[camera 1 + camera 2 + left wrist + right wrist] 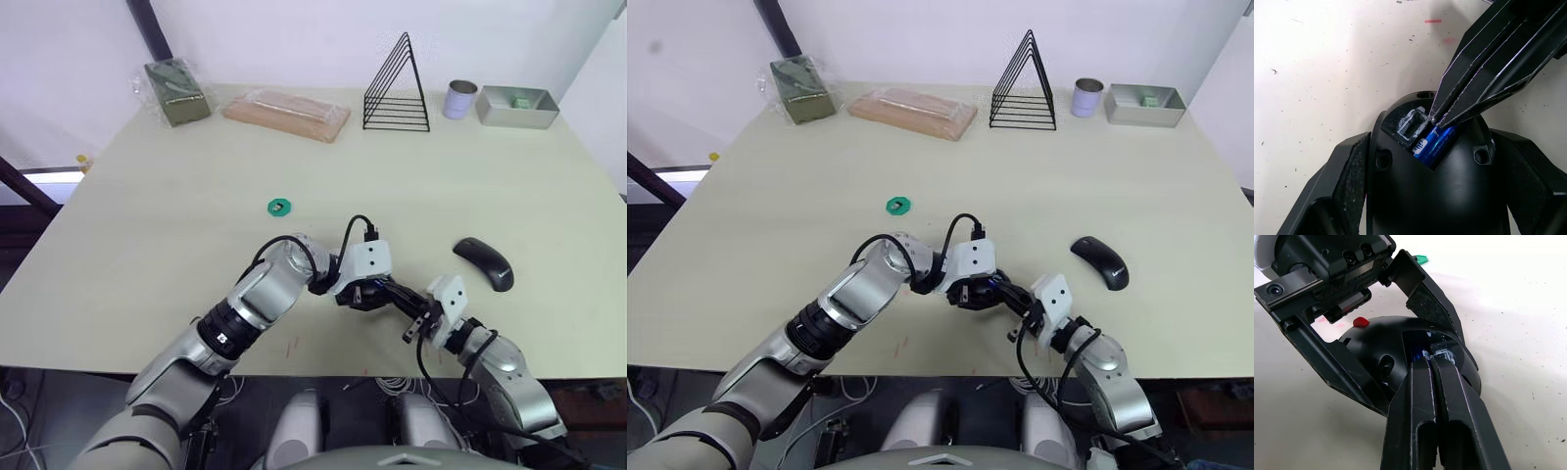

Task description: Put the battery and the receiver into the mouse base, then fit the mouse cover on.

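While the left gripper (1435,196) clamps the mouse base (1449,181) between its fingers, the closed right gripper (1442,120) presses its tips onto the battery (1432,144) seated inside.

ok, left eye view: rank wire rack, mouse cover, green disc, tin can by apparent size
1. Wire rack, clearly largest.
2. Mouse cover.
3. Tin can. It looks close in size to the cover, and it sits farther from the camera, so this order is unsure.
4. Green disc, smallest.
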You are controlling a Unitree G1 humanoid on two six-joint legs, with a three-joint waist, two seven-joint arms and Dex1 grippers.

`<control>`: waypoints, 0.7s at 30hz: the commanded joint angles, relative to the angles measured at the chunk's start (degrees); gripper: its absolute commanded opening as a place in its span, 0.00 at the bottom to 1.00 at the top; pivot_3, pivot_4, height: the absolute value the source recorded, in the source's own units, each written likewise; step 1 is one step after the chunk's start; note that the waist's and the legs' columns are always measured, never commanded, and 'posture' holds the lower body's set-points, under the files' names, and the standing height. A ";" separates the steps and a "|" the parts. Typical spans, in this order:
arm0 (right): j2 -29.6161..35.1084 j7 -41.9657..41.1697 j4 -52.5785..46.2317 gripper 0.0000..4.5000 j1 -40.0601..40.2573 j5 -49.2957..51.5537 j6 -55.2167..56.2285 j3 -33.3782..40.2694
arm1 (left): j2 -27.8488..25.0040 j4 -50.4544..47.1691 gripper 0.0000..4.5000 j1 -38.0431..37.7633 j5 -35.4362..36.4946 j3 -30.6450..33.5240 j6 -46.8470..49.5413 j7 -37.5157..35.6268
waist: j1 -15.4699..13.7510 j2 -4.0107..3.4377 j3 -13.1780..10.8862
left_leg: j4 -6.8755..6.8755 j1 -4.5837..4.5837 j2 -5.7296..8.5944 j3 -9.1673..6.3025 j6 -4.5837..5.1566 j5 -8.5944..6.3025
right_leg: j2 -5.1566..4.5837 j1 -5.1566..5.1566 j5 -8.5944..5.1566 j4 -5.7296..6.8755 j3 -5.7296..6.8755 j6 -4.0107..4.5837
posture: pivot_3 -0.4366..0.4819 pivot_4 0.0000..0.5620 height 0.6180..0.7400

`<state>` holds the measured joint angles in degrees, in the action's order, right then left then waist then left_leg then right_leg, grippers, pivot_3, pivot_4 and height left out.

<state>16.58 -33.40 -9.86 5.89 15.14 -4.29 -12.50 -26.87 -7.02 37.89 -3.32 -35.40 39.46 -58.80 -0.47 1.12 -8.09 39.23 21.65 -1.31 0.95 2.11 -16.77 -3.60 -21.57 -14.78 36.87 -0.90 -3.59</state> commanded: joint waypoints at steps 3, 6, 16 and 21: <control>3.92 -0.99 -5.44 0.01 0.99 2.19 -6.10 3.03 | 0.25 -0.28 0.71 -0.69 0.01 -0.98 -0.52 -0.66 | -0.22 -0.01 0.00 | 0.01 0.05 0.01 0.04 0.00 0.00 | -0.01 -0.02 0.01 0.00 -0.04 0.00 | 0.48 0.27 1.00; 9.59 -2.81 -15.92 0.01 2.29 7.11 -12.71 6.51 | -0.08 0.29 0.71 -0.77 0.05 -0.82 -1.14 -0.89 | -0.34 -0.06 -0.04 | -0.01 0.18 0.04 0.04 0.01 -0.01 | -0.06 -0.10 0.02 -0.03 -0.04 -0.02 | 0.48 0.27 1.00; 25.09 -7.86 -30.02 0.13 7.04 20.08 -25.48 22.95 | 0.34 1.22 0.71 -0.66 0.12 -0.60 -1.60 -1.13 | -0.33 -0.07 -0.09 | -0.05 0.23 0.04 0.02 0.04 -0.03 | -0.05 -0.10 0.00 -0.10 0.00 -0.01 | 0.48 0.27 1.00; 29.54 -11.31 -33.06 0.64 12.92 23.81 -27.72 31.34 | 0.58 1.76 0.71 -0.62 0.08 -0.45 -1.94 -1.08 | -0.45 -0.06 -0.09 | -0.05 0.25 0.05 0.03 0.04 -0.03 | -0.06 -0.09 0.00 -0.11 -0.01 -0.03 | 0.48 0.27 1.00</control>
<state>45.48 -43.52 -40.24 18.15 37.14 -31.54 15.40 -26.35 -5.98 37.95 -3.07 -35.22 37.34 -59.62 -0.92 1.06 -8.18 39.18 21.90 -1.26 0.98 2.15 -16.81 -3.66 -21.67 -14.77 36.75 -0.91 -3.64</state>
